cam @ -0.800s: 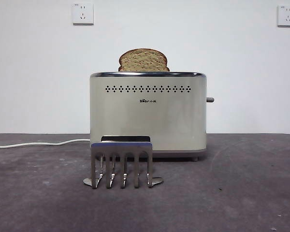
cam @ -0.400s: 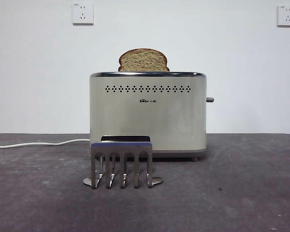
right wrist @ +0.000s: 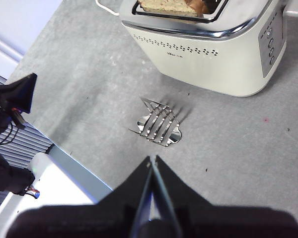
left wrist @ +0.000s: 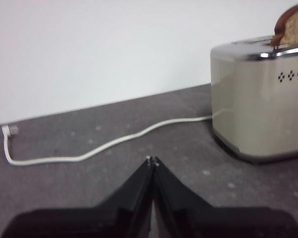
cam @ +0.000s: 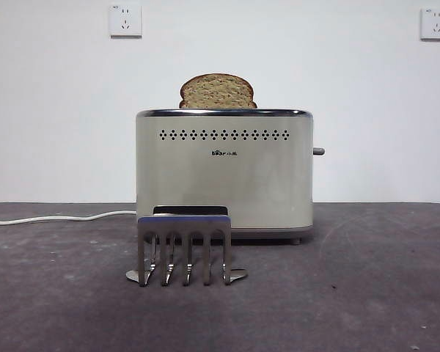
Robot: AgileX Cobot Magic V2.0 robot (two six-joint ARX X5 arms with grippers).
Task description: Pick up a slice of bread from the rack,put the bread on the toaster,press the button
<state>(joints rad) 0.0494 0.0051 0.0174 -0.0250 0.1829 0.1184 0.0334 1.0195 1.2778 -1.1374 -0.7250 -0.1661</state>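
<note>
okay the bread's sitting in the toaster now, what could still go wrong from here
1. The slice of bread stands high out of the toaster; the button looks unpressed, and it is a small target for a shut right tool to slip off.
2. The rack stands right before the toaster; a low approach might knock it.

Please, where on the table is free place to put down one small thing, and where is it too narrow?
Bare dark table lies to the side of the cream-beige boxy toaster where its small dark lever button sticks out. On the other side there is room too, bordered behind by the white cord. It is crowded between the toaster and the small shiny silver metal rack.
</note>
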